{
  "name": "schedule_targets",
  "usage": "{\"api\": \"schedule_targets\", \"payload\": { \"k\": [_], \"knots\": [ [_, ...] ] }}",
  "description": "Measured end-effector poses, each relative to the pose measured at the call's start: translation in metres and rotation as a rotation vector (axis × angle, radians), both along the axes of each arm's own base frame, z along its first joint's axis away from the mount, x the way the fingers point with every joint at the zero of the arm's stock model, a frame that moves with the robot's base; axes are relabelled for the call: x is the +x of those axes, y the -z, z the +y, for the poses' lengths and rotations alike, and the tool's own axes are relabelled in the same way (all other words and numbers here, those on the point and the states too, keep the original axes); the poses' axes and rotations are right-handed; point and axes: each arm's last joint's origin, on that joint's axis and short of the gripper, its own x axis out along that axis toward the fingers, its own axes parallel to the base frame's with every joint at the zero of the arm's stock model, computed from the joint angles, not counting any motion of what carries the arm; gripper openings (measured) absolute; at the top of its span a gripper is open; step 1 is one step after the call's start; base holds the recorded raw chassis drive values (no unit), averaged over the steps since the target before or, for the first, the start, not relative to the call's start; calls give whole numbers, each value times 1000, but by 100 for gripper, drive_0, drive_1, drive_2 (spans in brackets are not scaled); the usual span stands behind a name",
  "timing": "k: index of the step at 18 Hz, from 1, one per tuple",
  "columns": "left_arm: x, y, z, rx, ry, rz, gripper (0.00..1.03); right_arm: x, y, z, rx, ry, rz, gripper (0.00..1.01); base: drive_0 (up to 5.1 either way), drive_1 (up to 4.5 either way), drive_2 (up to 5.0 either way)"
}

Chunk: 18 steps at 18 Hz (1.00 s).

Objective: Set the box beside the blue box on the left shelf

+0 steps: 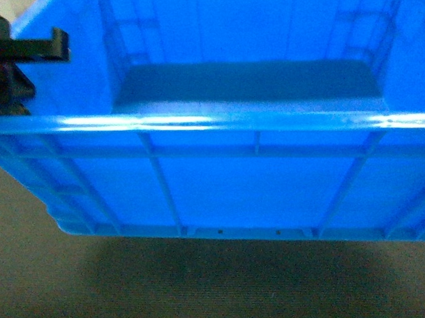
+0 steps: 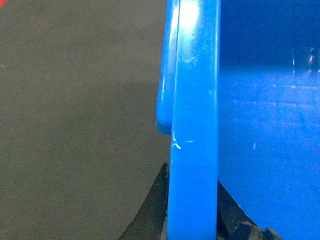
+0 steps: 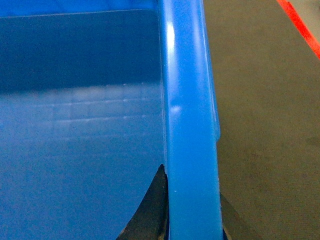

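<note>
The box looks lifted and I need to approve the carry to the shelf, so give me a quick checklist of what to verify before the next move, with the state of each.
1. Left gripper on the rim: ok, a finger on either side of the box wall.
2. Right gripper on the opposite rim: ok, straddling it the same way.
3. Box clear of the floor: ok by the head view; a shadow lies beneath its base.
4. Box level: ok, near rim runs roughly horizontal.
5. Box contents: ok, only the plain floor shows inside.
6. Left shelf and the other blue box: cannot tell, neither is in any view.
</note>
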Motion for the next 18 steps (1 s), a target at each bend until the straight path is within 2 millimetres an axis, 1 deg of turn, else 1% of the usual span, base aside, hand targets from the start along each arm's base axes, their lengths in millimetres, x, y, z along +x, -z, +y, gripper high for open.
{"api": "schedule_targets", "payload": {
  "k": [1,2,3,5,6,7,8,10,12,16,18],
  "knots": [
    [-15,-6,-1,15,-8,-46,10,-11,-6,1,4,-8,-38,9,0,0,0],
    [-36,-8,-2,35,-19,-85,11,-26,-10,3,-2,-11,-65,9,0,0,0],
    [-52,-6,-3,49,-27,-102,11,-39,-9,5,-11,-14,-73,9,0,0,0],
    [-85,5,-5,80,-43,-112,12,-68,-1,6,-32,-15,-81,10,0,0,0],
    [-101,9,-6,87,-53,-129,12,-76,3,5,-32,-22,-82,10,0,0,0],
    [-112,8,-7,94,-61,-156,12,-84,7,3,-28,-23,-88,10,0,0,0],
    [-120,4,-6,89,-64,-187,12,-91,6,3,-23,-24,-107,10,0,0,0],
    [-130,-4,-4,66,-80,-288,12,-102,-4,5,-44,-14,-204,10,0,0,0],
    [-132,-8,-3,57,-83,-315,12,-105,-9,5,-55,-14,-240,10,0,0,0],
    [-130,-1,-4,85,-76,-276,12,-103,0,7,-68,-15,-190,11,0,0,0],
    [-131,-3,-3,83,-82,-284,12,-103,-1,7,-66,-15,-198,11,0,0,0]
  ]
}}
